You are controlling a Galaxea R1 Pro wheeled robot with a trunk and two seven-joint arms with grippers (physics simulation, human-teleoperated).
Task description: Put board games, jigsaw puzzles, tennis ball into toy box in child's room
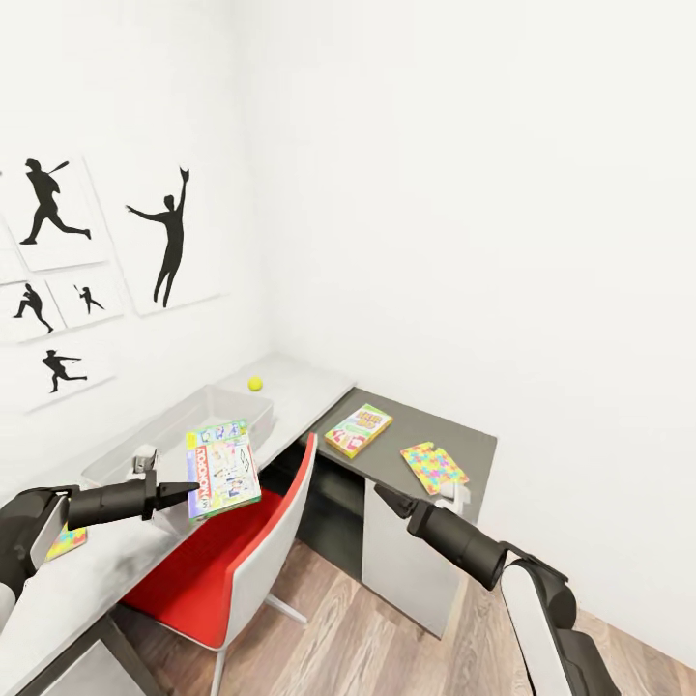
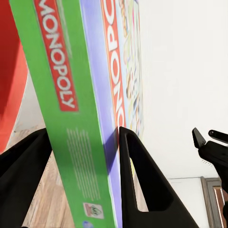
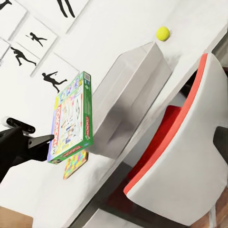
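Observation:
My left gripper [image 1: 182,494] is shut on the edge of a white and green board game [image 1: 223,468] with a red Monopoly banner. It holds the game tilted in the air beside the near end of the toy box [image 1: 198,418], over the table's front edge. In the left wrist view both fingers [image 2: 142,180] clamp that box [image 2: 71,95]. A tennis ball [image 1: 255,384] lies on the table [image 1: 304,382] beyond the bin. A yellow-green board game [image 1: 359,429] and a jigsaw puzzle [image 1: 434,467] rest on the dark cabinet top. Another jigsaw puzzle [image 1: 66,541] lies by my left arm. My right gripper [image 1: 386,497] hovers open and empty near the cabinet's front.
A red and white chair [image 1: 242,541] stands tucked against the table under the held game. White walls with black sports silhouettes [image 1: 169,242] close the corner. A wood-plank floor [image 1: 329,619] lies below. The right wrist view shows the bin [image 3: 137,90], ball [image 3: 163,33] and held game [image 3: 71,118].

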